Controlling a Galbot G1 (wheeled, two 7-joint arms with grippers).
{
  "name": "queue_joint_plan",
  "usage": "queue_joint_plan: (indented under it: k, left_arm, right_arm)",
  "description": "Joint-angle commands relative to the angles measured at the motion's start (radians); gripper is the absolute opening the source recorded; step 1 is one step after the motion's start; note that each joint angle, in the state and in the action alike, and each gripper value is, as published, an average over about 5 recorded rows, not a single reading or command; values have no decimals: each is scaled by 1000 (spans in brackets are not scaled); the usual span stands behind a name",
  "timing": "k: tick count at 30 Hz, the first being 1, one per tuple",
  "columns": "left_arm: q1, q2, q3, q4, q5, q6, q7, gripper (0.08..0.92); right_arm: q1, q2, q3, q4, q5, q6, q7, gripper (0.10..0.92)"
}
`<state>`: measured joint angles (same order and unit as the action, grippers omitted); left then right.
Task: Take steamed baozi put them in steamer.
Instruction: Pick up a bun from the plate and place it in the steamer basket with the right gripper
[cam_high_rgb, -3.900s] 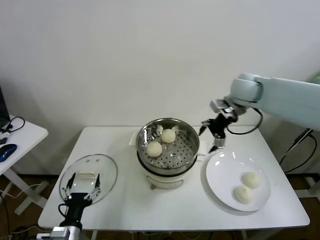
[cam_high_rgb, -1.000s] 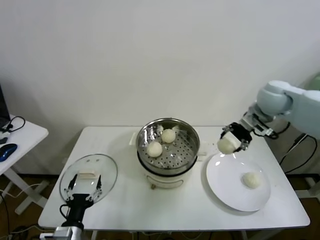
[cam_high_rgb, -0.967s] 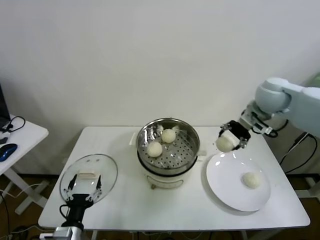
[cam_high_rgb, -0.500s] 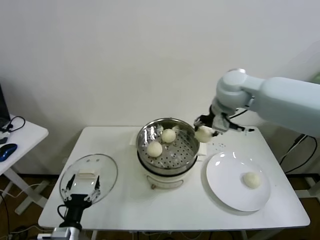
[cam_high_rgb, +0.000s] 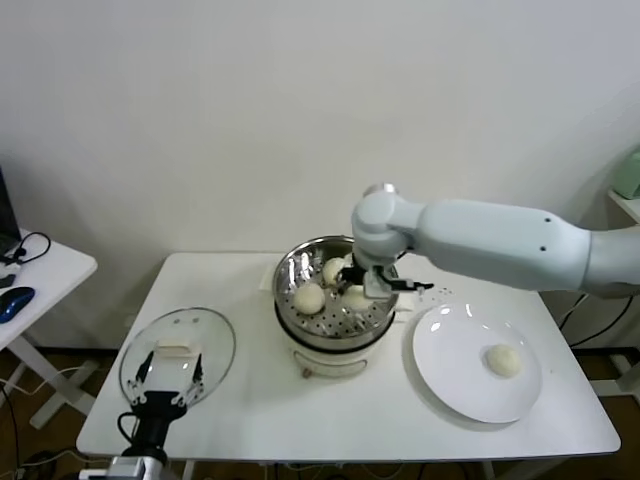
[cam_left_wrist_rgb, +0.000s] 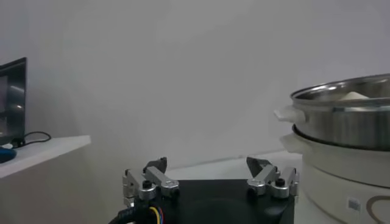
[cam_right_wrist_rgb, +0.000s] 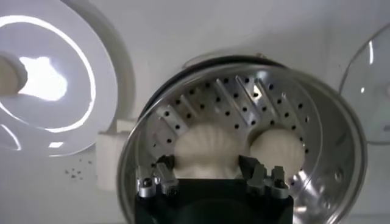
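The steamer (cam_high_rgb: 296, 262) stands mid-table with two baozi (cam_high_rgb: 309, 297) (cam_high_rgb: 334, 270) lying on its perforated tray. My right gripper (cam_high_rgb: 357, 288) reaches down into the steamer and is shut on a third baozi (cam_high_rgb: 354, 299), low over the tray beside the other two. In the right wrist view the held baozi (cam_right_wrist_rgb: 204, 146) sits between my fingers (cam_right_wrist_rgb: 163, 169), with another baozi (cam_right_wrist_rgb: 277, 149) next to it in the steamer (cam_right_wrist_rgb: 329, 122). A fourth baozi (cam_high_rgb: 502, 360) lies on the white plate (cam_high_rgb: 450, 350). My left gripper (cam_high_rgb: 165, 375) is parked open at the front left.
The flat glass lid (cam_high_rgb: 205, 340) lies on the table left of the steamer, under my left gripper (cam_left_wrist_rgb: 209, 173). The steamer's side (cam_left_wrist_rgb: 347, 122) shows in the left wrist view. A side table with a mouse (cam_high_rgb: 14, 302) stands far left.
My right gripper picked a baozi off the plate, carried it left to the steamer, and now holds it over the tray. One baozi is left on the plate. The left arm has not moved.
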<state>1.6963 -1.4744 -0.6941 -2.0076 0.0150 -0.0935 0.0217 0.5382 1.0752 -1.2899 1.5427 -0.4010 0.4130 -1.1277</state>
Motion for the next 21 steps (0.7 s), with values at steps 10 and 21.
queue_joint_plan:
  k: [10, 21]
  left_arm:
    - [0, -5, 10, 7, 15, 0, 0, 823]
    - [0, -8, 13, 4, 21, 1, -1, 823]
  right_arm:
    - [-65, 77, 11, -27, 9, 40, 3, 696]
    - [-51, 50, -5, -6, 53, 20, 1, 696]
